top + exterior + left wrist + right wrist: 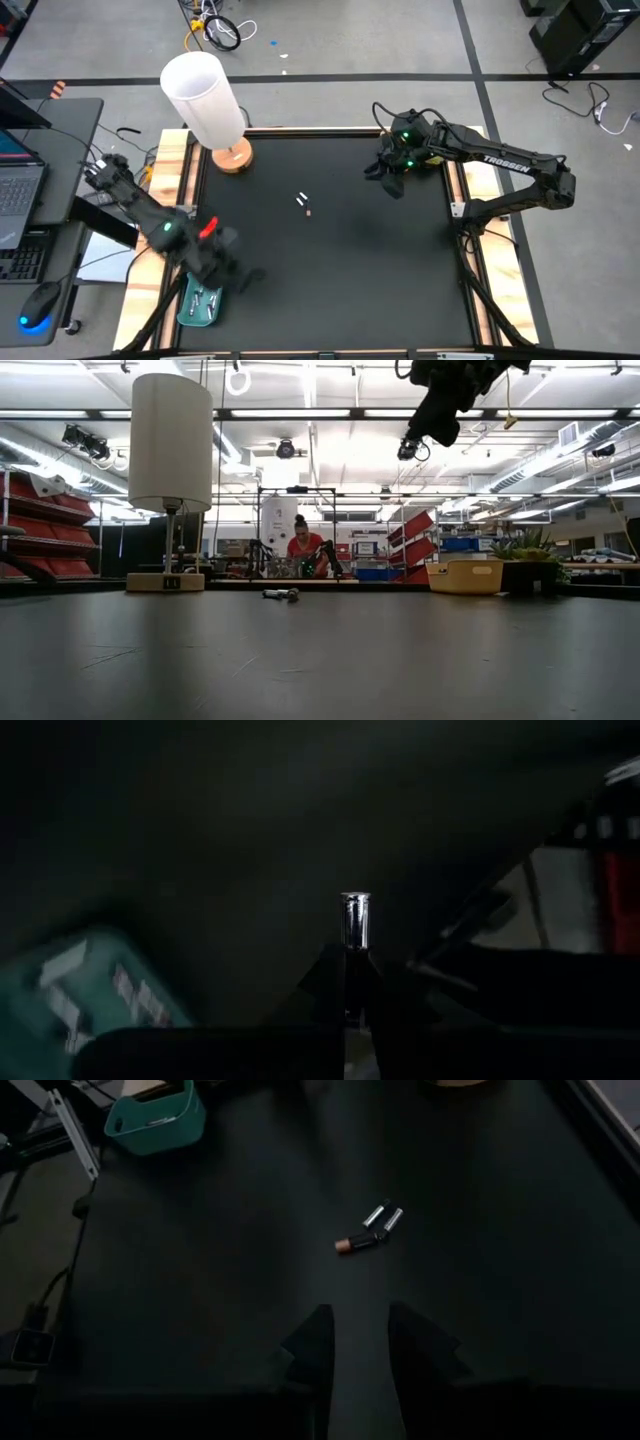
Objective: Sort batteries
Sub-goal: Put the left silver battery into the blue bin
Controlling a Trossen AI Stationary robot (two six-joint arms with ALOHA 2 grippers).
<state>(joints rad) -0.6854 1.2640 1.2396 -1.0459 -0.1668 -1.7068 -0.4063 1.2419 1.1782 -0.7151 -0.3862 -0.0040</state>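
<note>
Left gripper: the left gripper (350,982) hangs over the near left corner of the black worktop (350,260), fingers closed on a small silver cylindrical battery (355,920), which stands upright between the fingertips.
Teal tray: a teal plastic tray (203,303) sits at the near left edge of the worktop, just beside and below the left gripper; several pale batteries (200,298) lie inside it.
Right gripper: the right gripper (352,1342) hovers high over the far right part of the worktop, its two dark fingers partly apart with a bare gap between them and nothing held.
Loose batteries: three batteries lie close together near the middle of the worktop, toward its far edge: two dark cylinders with silver ends (383,1218) side by side, and one copper-and-black cylinder (355,1241) just beside them.
Lamp: a table lamp with a white cylindrical shade and a round wooden base (232,156) stands at the far left corner of the worktop.
Background: a person in a red top (303,548) is seen in the room beyond the worktop.
</note>
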